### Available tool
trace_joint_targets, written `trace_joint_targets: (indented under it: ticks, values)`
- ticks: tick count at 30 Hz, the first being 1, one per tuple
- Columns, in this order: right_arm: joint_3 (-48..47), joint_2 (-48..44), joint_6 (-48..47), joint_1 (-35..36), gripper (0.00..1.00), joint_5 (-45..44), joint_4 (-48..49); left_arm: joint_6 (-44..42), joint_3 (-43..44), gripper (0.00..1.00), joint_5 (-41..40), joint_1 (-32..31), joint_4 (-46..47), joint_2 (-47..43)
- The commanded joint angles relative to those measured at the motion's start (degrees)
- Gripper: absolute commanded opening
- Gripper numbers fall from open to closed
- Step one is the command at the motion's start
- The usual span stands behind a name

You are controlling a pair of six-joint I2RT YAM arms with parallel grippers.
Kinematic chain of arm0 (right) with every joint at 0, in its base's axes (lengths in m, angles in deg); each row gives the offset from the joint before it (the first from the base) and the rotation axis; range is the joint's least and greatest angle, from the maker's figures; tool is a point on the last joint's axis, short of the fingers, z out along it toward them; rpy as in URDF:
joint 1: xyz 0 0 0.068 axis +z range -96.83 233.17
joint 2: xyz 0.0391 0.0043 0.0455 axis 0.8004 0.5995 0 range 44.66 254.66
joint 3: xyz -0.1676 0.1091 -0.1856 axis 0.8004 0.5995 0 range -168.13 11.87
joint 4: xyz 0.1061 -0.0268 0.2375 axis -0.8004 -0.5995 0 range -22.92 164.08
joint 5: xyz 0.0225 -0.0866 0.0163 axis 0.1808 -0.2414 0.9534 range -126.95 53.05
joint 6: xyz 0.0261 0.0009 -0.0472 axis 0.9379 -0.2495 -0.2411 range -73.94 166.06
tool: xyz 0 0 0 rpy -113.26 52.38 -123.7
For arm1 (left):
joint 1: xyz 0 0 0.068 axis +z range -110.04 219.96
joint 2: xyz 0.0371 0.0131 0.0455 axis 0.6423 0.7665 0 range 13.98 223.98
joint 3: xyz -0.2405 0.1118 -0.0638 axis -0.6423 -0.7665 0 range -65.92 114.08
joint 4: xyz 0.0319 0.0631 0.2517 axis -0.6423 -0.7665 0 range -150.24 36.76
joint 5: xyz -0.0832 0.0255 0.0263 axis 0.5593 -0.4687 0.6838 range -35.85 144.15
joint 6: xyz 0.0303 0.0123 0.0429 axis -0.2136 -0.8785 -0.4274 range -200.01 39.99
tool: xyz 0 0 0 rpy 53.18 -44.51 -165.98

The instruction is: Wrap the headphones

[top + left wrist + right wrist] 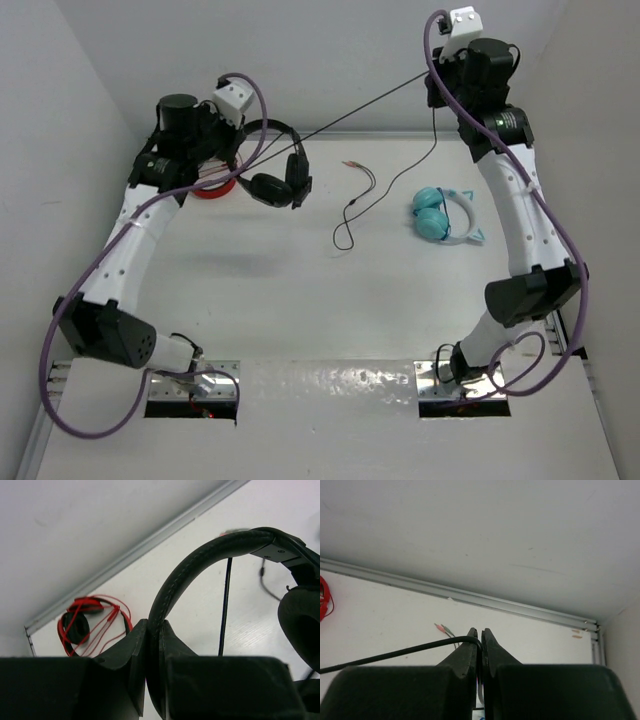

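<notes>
White desk, plain white walls on three sides. The left gripper is clamped tight on the headband of the black headphones. In the left wrist view the padded band runs straight down between the two fingers with no gap showing. From that grip the band arches up and over to the right, and one fat ear cup hangs at the right edge of that view.

Seen from above, the headphones are toward the far left corner of the desk, with the cups hanging on the side away from the gripper. I honestly can't tell whether they rest on the desk or hang just off it. Just to their left, partly under the arm, is a pair of red headphones with its red cord bunched up on it.

The right gripper is pinched closed on the thin black cable, which comes in from the left and vanishes between the fingertips. That arm is raised by the far right corner, and the cable is stretched in a straight line from the headphones across to it. Past the gripper the rest drops to the desk and wanders in a loose curve toward the middle, with the plug ends lying near the far edge. Light blue cat-ear headphones lie toward the right edge, apart from the cable.
</notes>
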Motion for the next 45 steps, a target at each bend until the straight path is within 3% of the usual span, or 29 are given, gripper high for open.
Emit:
trace_joint_targets:
  ticks: [1,6,11,14,18,23,31,38,45]
  values:
    - [-1.03,1.81,5.82,-4.19,0.00,-0.66,8.35,-2.52,1.35,0.00,5.03,1.27,-9.50,-5.07]
    - [-0.95,6.29,8.61,-4.19,0.00,3.99,9.05,6.32,6.27,0.00,16.18,1.45,-13.37,-7.46]
    - [11.13,8.14,14.86,-3.14,0.00,21.20,16.07,21.64,14.43,0.00,24.46,1.54,-9.17,-5.62]
    - [20.57,8.05,16.27,0.89,0.16,30.97,23.80,26.93,23.31,0.00,25.61,1.28,-8.72,-1.84]
    - [25.86,10.51,17.76,9.85,0.22,31.43,33.02,30.88,25.52,0.00,23.24,1.01,-4.77,0.09]
    - [24.11,19.28,27.07,13.82,0.33,28.71,43.67,36.33,34.38,0.00,19.81,0.92,-4.33,5.10]
    - [18.04,27.47,26.65,15.85,0.69,19.48,43.42,40.11,44.06,0.00,16.03,1.36,-2.92,9.41]
    - [21.20,28.97,22.61,16.02,0.76,24.29,41.49,42.75,46.53,0.00,16.38,3.82,-1.26,11.43]
    - [41.91,15.98,11.72,15.94,0.76,27.74,38.85,43.19,47.50,0.00,16.81,5.93,-0.02,12.31]
